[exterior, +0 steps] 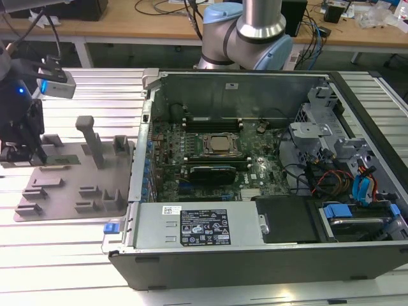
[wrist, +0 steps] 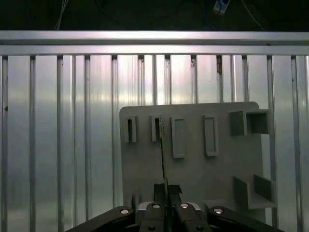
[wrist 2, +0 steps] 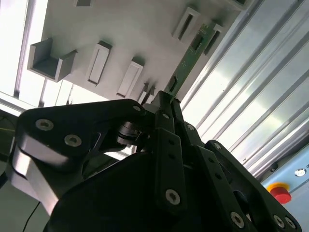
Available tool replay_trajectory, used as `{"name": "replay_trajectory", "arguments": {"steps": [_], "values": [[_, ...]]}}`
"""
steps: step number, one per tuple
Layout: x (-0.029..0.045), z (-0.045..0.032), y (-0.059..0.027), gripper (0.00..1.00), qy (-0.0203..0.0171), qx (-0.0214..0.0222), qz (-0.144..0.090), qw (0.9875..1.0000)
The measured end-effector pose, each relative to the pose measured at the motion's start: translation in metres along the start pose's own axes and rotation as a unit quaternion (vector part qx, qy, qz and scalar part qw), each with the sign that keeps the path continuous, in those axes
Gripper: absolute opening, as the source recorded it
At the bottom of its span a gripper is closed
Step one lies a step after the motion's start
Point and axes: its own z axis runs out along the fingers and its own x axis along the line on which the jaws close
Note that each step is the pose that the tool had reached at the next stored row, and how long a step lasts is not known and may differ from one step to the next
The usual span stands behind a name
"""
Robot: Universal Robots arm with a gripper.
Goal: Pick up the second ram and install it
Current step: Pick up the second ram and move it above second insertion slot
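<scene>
The second ram (exterior: 61, 159) is a thin green-black stick held on edge above the back of the grey fixture plate (exterior: 64, 191), at the exterior view's left. My gripper (exterior: 22, 152) is near the stick's middle. In the second wrist view the gripper (wrist 2: 167, 100) has both black fingers pressed together on the ram (wrist 2: 193, 48), which runs away from the tips toward a holder slot. Seen edge-on in the first wrist view, the ram (wrist: 164, 154) leads from the gripper (wrist: 167, 187) across the fixture plate (wrist: 203, 169).
An open computer case (exterior: 191, 233) lies to the exterior view's right of the plate, with the CPU socket (exterior: 220, 144) and memory slots (exterior: 213, 121) inside. Upright posts (exterior: 90, 137) rise from the plate. The table is ribbed aluminium (wrist: 58, 121). A red button (wrist 2: 280, 193) sits beside it.
</scene>
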Motion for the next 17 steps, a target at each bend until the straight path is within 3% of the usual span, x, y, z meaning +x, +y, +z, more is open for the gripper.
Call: {"name": "replay_trajectory", "arguments": {"steps": [5, 7, 17], "values": [[-0.0007, -0.0223, 0.001, 0.11, 0.0, 0.0, 0.0, 1.0], [-0.0009, -0.0264, 0.0012, 0.11, 0.0, 0.0, 0.0, 1.0], [-0.002, -0.063, 0.0028, 0.11, 0.0, 0.0001, 0.0, 1.0]]}}
